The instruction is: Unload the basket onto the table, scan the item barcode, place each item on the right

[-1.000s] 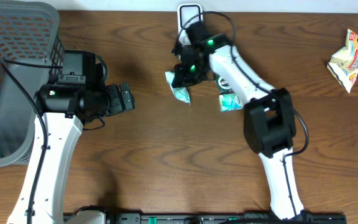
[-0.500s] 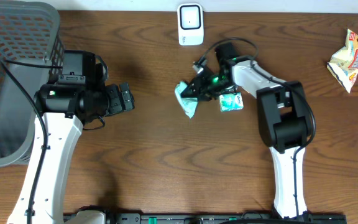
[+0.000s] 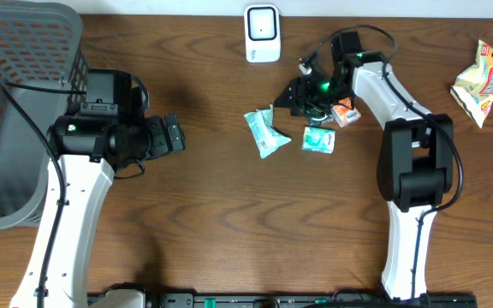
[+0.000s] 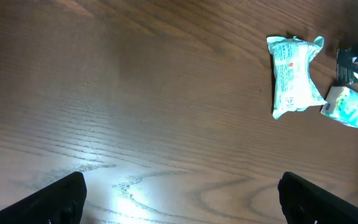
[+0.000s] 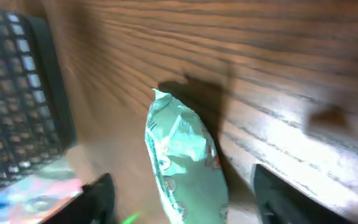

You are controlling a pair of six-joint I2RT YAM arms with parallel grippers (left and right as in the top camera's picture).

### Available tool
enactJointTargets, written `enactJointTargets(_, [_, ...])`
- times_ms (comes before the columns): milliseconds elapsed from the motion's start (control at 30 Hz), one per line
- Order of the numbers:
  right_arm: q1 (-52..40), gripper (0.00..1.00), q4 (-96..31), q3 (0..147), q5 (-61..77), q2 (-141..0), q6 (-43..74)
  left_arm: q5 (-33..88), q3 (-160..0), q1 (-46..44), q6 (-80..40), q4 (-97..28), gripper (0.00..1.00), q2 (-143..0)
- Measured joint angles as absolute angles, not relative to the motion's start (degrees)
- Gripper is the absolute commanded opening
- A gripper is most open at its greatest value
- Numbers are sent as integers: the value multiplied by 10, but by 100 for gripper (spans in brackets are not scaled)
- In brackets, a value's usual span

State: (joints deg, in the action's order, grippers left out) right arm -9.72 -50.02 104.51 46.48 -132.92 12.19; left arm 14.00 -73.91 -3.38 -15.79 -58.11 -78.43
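Near edge: the brown wood-grain table (image 3: 229, 248) fills the frame. Both white arms run off the bottom of the overhead view, so their bases are cut off.
Left gripper: the left gripper (image 3: 175, 135) hovers over bare wood at mid-depth, left of centre. Its jaws are spread wide and hold nothing. Its wrist view catches two black fingertips (image 4: 61, 199) in the bottom corners, and the packet and small packs at upper right.
Task item: the green-and-white crimped plastic packet (image 3: 266, 133) lies flat near the table's centre, long axis tilted. It is free of both grippers and well short of the scanner.
Neighbours: a small pale green sachet (image 3: 318, 139) lies just right of the packet, not touching it. A small orange sachet (image 3: 345, 112) lies beyond, tucked against the right arm's outline.
Right gripper: the right gripper (image 3: 300, 94) sits just beyond and to the right of the packet. Its fingers are parted with nothing clamped between them, and overhead it is clear of the packet.
Hard to read: the right wrist view is motion-blurred. The packet's print is illegible, so I cannot tell whether a barcode faces up. A pink-and-blue smear at that view's lower left is unidentifiable.
Far edge: the white barcode scanner (image 3: 262, 32) stands at the table's back edge. A yellow-and-red crinkled snack bag (image 3: 484, 81) lies far right, alone.
Left side: the grey mesh plastic basket (image 3: 15, 103) is cropped by the frame's left edge, and the left arm overlaps its right wall.
Open room: bare wood lies between the left gripper and the packet, and across the near half between the arms.
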Motion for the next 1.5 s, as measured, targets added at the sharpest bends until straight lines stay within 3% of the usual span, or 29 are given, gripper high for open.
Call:
enactJointTargets(233, [-160,86,-503,1045,344,-1328,110,140,-739,-34,-158,-581,98,-784])
enactJointTargets(367, [-195,80,-503,1045,312,-1328,110,140,-739,-34,-158,-581,98,-784])
enactJointTargets(600, [-199,47,-503,1041,298,-1328,107,140,-739,-34,-158,-581,98,-784])
enactJointTargets(767, [-199,1,-499,1016,302,-1328,103,140,-739,-34,-158,-581,98,-784])
enactJointTargets(1100, [-197,1,-497,1012,334,-1322,104,140,-739,-34,-158,-581,98,-784])
enactJointTargets(1500, [-172,1,-425,1117,547,-1322,93,140,-739,-34,-158,-581,98,-784])
